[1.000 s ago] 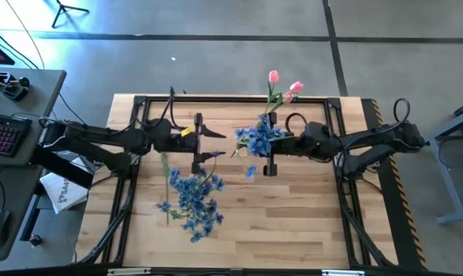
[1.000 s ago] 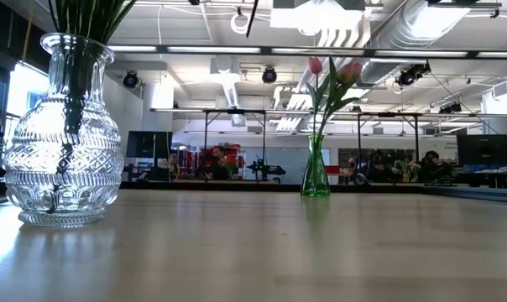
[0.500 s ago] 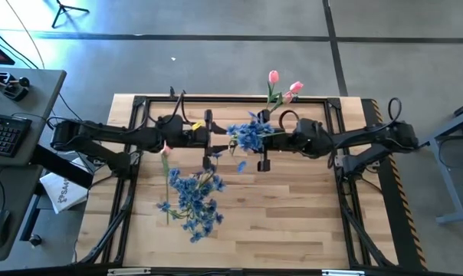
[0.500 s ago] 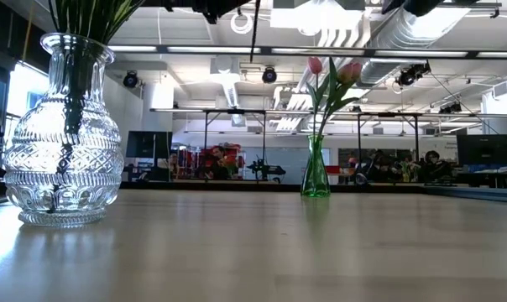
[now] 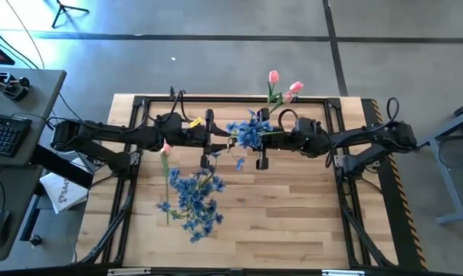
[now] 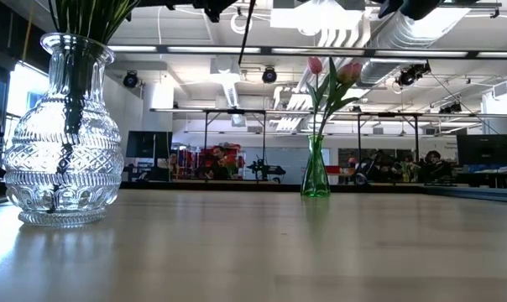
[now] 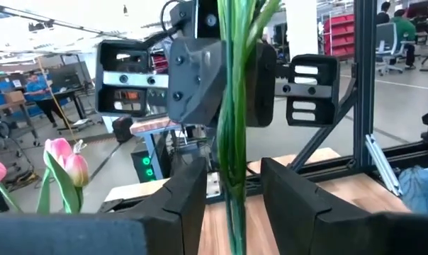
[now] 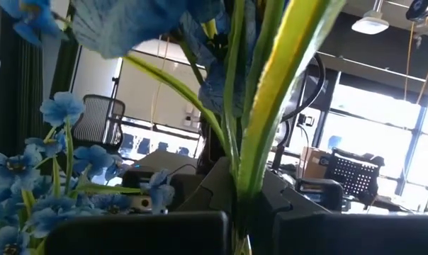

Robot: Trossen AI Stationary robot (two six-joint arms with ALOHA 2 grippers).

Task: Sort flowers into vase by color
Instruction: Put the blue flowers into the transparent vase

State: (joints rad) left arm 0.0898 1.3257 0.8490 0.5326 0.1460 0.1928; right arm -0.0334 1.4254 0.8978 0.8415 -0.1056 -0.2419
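1. The right tool (image 5: pixel 261 135) was clenched on the green stem of a blue flower (image 5: pixel 247 135), holding it above the tabletop (image 5: pixel 293 207), near the green vase (image 6: pixel 315 172).
2. In the right wrist view, the stem (image 8: pixel 260 134) rose from between that tool's dark fingers (image 8: pixel 193 234), with blue blossoms (image 8: pixel 51 191) spread beside it.
3. The left tool (image 5: pixel 209 140) met the same flower from the far side from the green vase, on the stem below the blossoms.
4. In the left wrist view, its two fingers (image 7: pixel 186 198) stood either side of the green stem (image 7: pixel 234 127) with a small gap showing on each side; whether they gripped it could not be told.
5. The green vase held three pink tulips (image 5: pixel 284 84) and stood at the tabletop's far edge, just beyond the held flower.
6. A clear glass vase (image 6: pixel 62 134), well apart from the green vase, held a bunch of blue flowers (image 5: pixel 192 198), with one pink tulip (image 5: pixel 165 149) beside them.
7. The left wrist view also showed pink tulip heads (image 7: pixel 65 161).
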